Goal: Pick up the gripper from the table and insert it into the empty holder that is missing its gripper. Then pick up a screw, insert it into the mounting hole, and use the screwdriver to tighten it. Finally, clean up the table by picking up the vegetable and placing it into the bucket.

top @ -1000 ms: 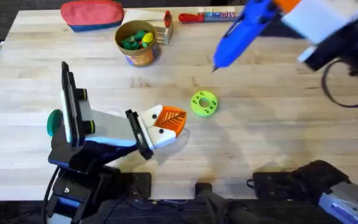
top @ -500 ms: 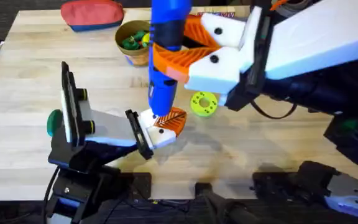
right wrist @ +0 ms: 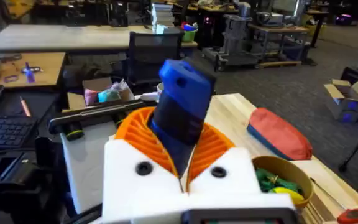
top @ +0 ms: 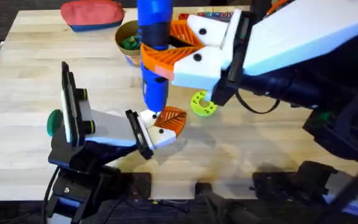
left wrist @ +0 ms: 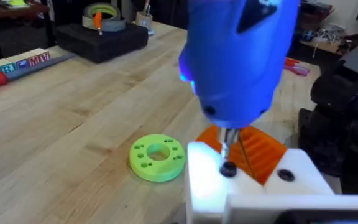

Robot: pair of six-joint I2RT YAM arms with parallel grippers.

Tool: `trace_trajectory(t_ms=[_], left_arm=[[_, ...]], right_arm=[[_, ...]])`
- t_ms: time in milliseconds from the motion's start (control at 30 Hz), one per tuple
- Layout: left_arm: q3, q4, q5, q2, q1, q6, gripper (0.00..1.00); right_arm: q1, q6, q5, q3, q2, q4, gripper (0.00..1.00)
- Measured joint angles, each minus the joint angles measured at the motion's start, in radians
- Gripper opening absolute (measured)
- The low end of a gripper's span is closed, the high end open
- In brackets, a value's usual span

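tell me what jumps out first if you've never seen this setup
The big blue screwdriver stands upright mid-table, clamped in the right gripper, with its tip down on a screw in the white holder of the left gripper. Next, the lime-green disc lies just beside them, and the bucket sits at the far edge.

I am working in a robotics lab or workshop. Beyond my light wooden table [right wrist: 272, 109] stand more workbenches [right wrist: 55, 38] crowded with gear, a black office chair [right wrist: 155, 53], a keyboard [right wrist: 5, 129] and open cardboard boxes [right wrist: 348, 94] on a grey carpeted floor. A roll of tape [left wrist: 103, 12] lies on a black case [left wrist: 101, 42].
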Motion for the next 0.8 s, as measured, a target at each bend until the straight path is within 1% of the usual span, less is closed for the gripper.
trace_trajectory(t_ms=[633,800], left_arm=[[0.0,0.0,0.0,0.0,0.0,0.0,0.013],[0.0,0.0,0.0,0.0,0.0,0.0,0.013]], right_arm=[[0.019,0.042,0.0,0.0,0.005,0.022,0.006],[0.019,0.041,0.0,0.0,0.032,0.03,0.006]])
